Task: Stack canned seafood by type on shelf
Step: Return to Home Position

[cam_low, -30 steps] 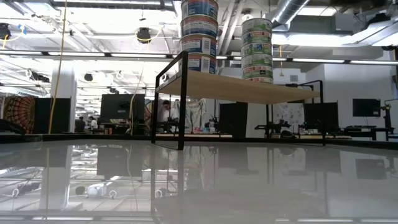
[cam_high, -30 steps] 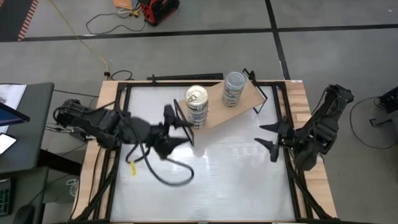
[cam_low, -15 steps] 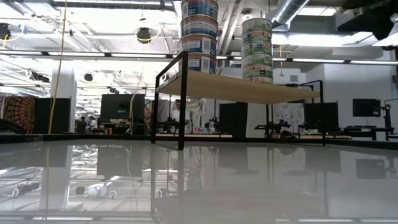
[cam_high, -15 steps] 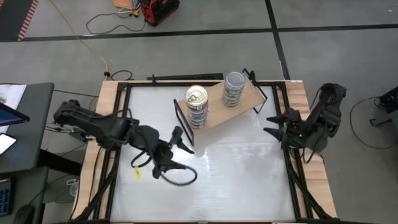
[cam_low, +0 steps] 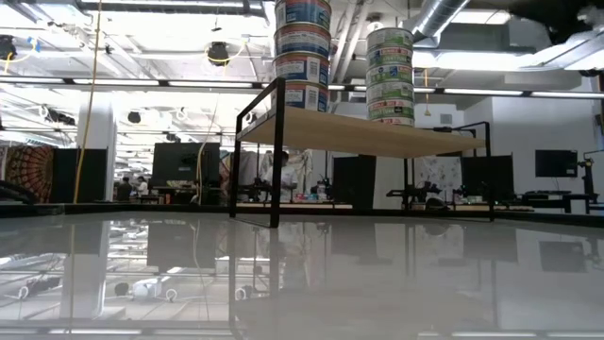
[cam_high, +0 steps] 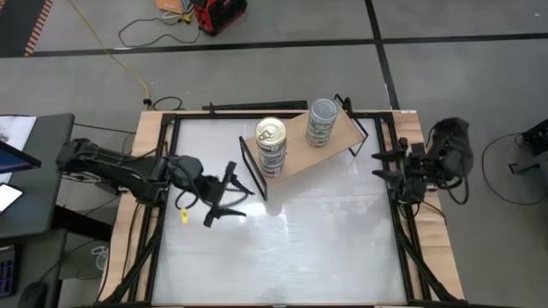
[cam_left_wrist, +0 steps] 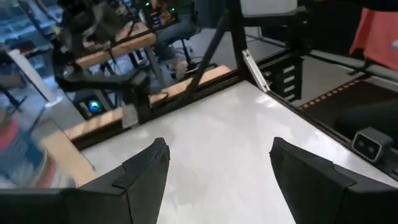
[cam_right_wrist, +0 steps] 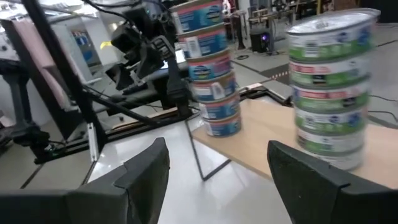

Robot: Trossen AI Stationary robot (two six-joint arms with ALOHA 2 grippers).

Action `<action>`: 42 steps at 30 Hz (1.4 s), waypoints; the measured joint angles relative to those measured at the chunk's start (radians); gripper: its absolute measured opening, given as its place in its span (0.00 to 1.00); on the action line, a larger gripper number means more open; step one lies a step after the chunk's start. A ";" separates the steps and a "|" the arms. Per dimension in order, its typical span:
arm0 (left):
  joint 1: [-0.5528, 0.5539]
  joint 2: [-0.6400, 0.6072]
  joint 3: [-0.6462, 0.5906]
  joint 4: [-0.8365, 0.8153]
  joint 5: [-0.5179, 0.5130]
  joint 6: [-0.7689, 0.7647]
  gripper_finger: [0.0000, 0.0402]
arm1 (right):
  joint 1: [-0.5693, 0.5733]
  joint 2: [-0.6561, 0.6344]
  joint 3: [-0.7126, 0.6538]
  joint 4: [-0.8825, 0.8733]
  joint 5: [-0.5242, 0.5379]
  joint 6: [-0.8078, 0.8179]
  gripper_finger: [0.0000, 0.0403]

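right, both arms are clear of the tins, and every low round metal tin in sight is up on the light tan wooden shelf (cam_high: 298,142) on its thin black metal frame, set at an angle across the far middle of the white tabletop (cam_high: 300,248); two tall columns stand on the board, well apart from each other; the blue-labelled stack (cam_high: 271,145) is at the shelf's left end, right by the corner post, topped with a shiny gold pull-tab lid; the green-labelled stack (cam_high: 322,122) stands toward the right end under a dull grey top; from the low view both columns look upright, tin squarely on tin, the blue one running out past the top of the picture; now the left gripper (cam_high: 242,202): it hangs over the tabletop near the shelf's left-end leg, fingers spread wide, nothing held; its wrist view shows only bare white surface in the gap between them; over on the other side the right gripper (cam_high: 377,165) sits out at the table's right edge, near the shelf's right end but apart from it, pointing in across the table; its fingers are wide apart too, empty, and its wrist view looks between them straight at both stacks on the board, the green one nearer, the blue one farther off
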 joint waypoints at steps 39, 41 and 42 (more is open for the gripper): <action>0.249 -0.203 -0.659 0.557 0.159 -0.142 0.53 | -0.136 -0.167 -0.214 0.666 -0.050 -0.732 0.73; 0.250 -0.203 -0.670 0.562 0.159 -0.160 0.52 | -0.155 -0.167 -0.254 0.672 -0.053 -0.700 0.73; 0.250 -0.202 -0.673 0.562 0.158 -0.174 0.51 | -0.167 -0.167 -0.272 0.683 -0.057 -0.685 0.73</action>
